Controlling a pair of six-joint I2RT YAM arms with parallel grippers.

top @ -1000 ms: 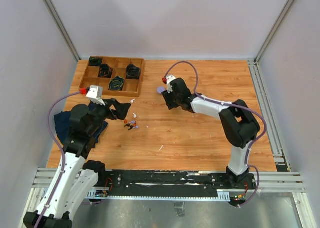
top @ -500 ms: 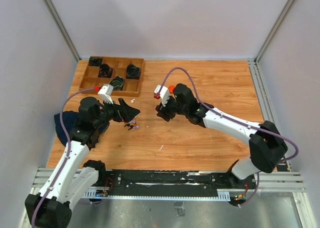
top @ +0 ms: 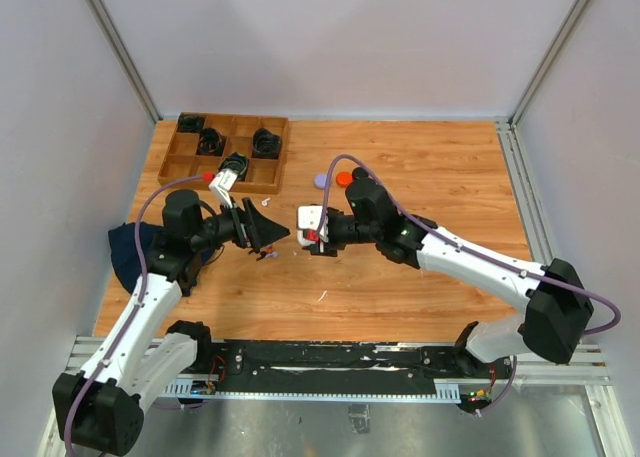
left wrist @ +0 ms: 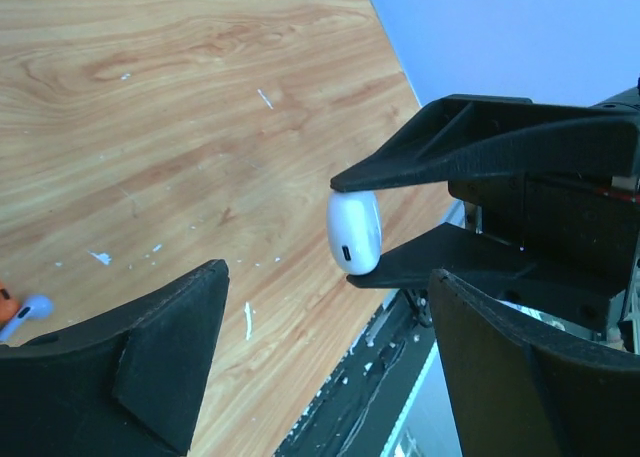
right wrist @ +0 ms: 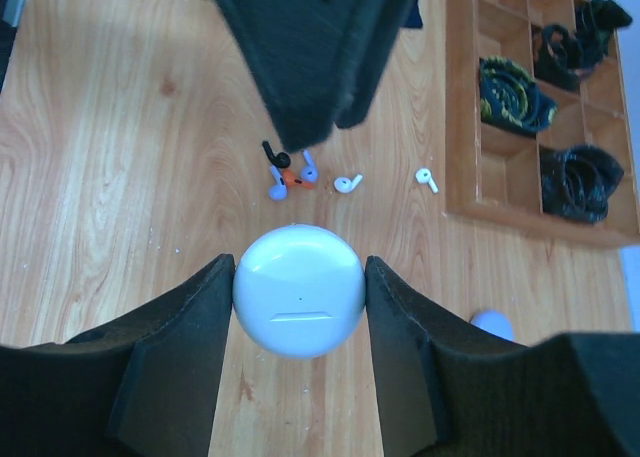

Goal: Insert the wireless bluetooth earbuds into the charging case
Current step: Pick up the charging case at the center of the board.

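Observation:
My right gripper [right wrist: 299, 287] is shut on a round white charging case [right wrist: 298, 290], closed, held above the table by its sides. In the top view the right gripper [top: 305, 237] points left, tip to tip with my left gripper [top: 282, 234]. In the left wrist view the left gripper [left wrist: 325, 312] is open and empty, with the case [left wrist: 354, 230] just beyond its fingers. Several tiny earbuds lie on the wood: an orange, purple and dark cluster [right wrist: 289, 173], two white ones [right wrist: 347, 184] [right wrist: 428, 180]. The cluster also shows in the top view [top: 265, 255].
A wooden compartment tray [top: 268, 173] with coiled black cables stands at the back left. A purple round case [top: 322, 180] and an orange one [top: 344, 178] lie beside it. A dark blue cloth [top: 125, 249] lies at the left edge.
My right arm has swung from the purple and orange cases down and left with the white case. My left gripper has moved right to meet it.

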